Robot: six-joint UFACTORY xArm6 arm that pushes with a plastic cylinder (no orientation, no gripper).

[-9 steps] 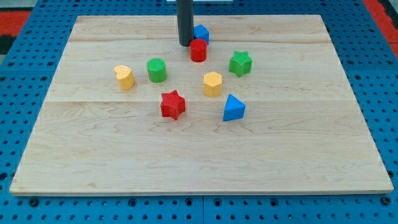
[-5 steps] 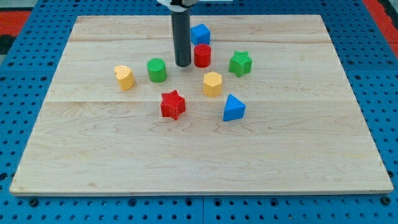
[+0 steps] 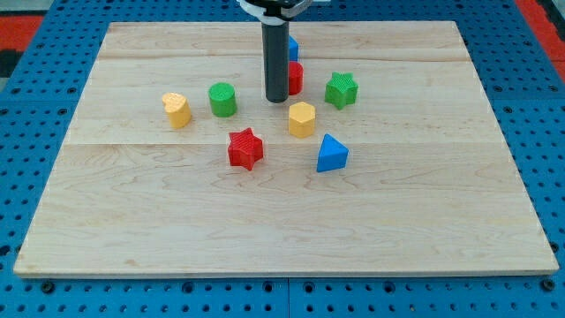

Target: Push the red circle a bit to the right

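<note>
The red circle (image 3: 296,78) stands in the upper middle of the wooden board (image 3: 132,203), partly hidden behind my rod. My tip (image 3: 276,99) rests on the board at the red circle's lower left, touching or nearly touching it. A blue block (image 3: 292,47) sits just above the red circle, mostly hidden by the rod. A green star (image 3: 341,89) lies to the red circle's right.
A yellow hexagon (image 3: 302,119) lies just below right of my tip. A green circle (image 3: 222,100) and a yellow block (image 3: 177,109) lie to the left. A red star (image 3: 245,148) and a blue triangle (image 3: 331,154) lie lower down.
My tip has moved down and then right, from the red circle's upper left to its lower left. The red circle has shifted a little down and to the right.
</note>
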